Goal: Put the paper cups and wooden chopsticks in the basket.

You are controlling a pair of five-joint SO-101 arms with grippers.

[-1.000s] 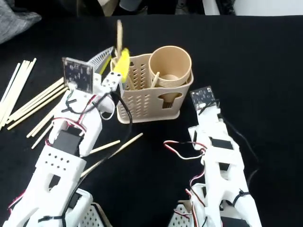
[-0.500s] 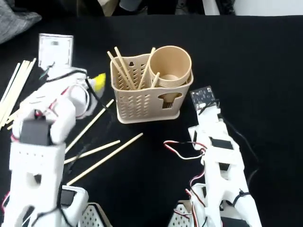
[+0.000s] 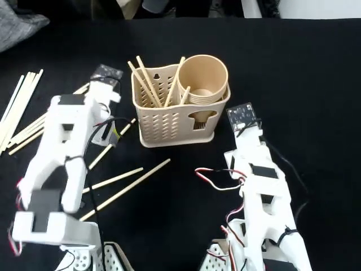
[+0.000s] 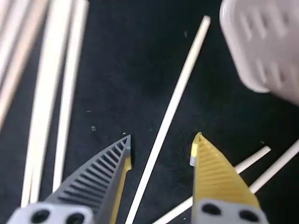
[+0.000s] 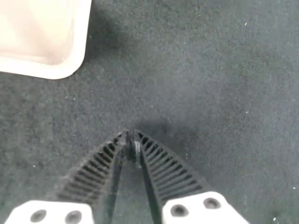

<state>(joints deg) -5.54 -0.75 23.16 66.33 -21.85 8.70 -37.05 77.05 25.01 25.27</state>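
The beige slotted basket (image 3: 175, 116) stands mid-table with stacked paper cups (image 3: 202, 79) in its right half and several wooden chopsticks (image 3: 148, 82) leaning in its left half. My left gripper (image 4: 161, 140) is open and low over the black cloth, its fingers on either side of one loose chopstick (image 4: 170, 116) without touching it. That chopstick (image 3: 110, 144) lies just left of the basket. My right gripper (image 5: 130, 140) is shut on nothing, hovering over bare cloth by the basket's corner (image 5: 42, 37).
Two more chopsticks (image 3: 121, 183) lie in front of the left arm (image 3: 65, 147). A pile of chopsticks (image 3: 22, 113) is spread at the far left. The right arm (image 3: 256, 175) stays right of the basket. Black cloth covers the table.
The left gripper was over the basket with a chopstick; that chopstick now stands in the basket. The arm swung left, then came down open over a loose chopstick. The right arm kept still.
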